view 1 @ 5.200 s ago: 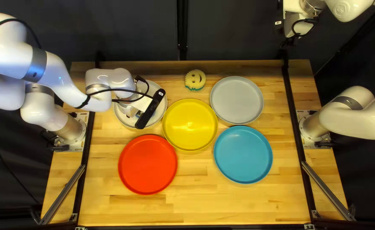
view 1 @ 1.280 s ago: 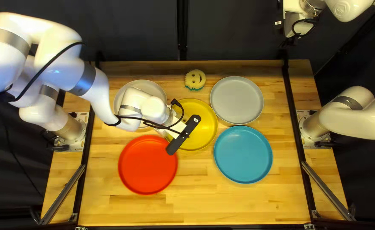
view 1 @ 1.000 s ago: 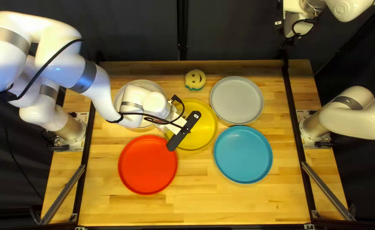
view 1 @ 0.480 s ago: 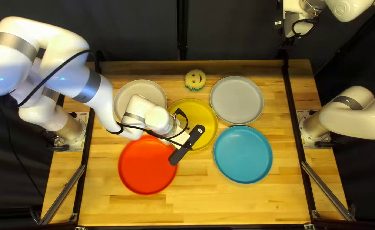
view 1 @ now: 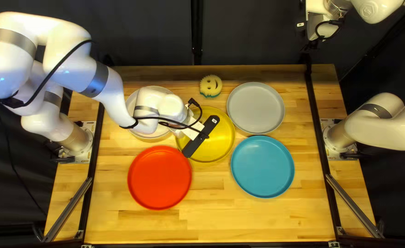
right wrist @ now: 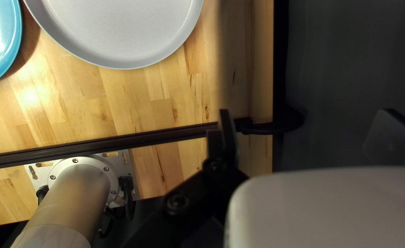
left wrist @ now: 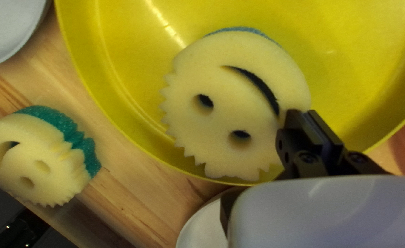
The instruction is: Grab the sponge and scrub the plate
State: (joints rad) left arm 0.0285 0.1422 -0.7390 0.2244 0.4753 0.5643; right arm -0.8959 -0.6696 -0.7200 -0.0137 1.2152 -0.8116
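Note:
My left gripper (view 1: 201, 136) is over the yellow plate (view 1: 224, 133), its fingertips hidden from above. In the left wrist view, my left gripper (left wrist: 303, 120) pinches the edge of a round cream smiley sponge (left wrist: 239, 98) with a blue-green backing. This sponge is within the rim of the yellow plate (left wrist: 119, 59); whether it touches the surface I cannot tell. A second smiley sponge (view 1: 211, 86) lies on the table beyond the yellow plate. High at the far right, my right gripper (view 1: 310, 45) hangs away from the plates; the right wrist view shows my right gripper (right wrist: 308, 124) spread wide, holding nothing.
Around the yellow plate are a red plate (view 1: 159, 178), a blue plate (view 1: 262, 166), a grey plate (view 1: 256, 108) and a white plate (view 1: 151, 134), partly under my left arm. Bare wood (view 1: 221, 216) shows along the near edge.
My left gripper has gone from the white plate to the yellow one. Over the last second it shifted toward the near edge, then back toward the far side. The right arm kept still.

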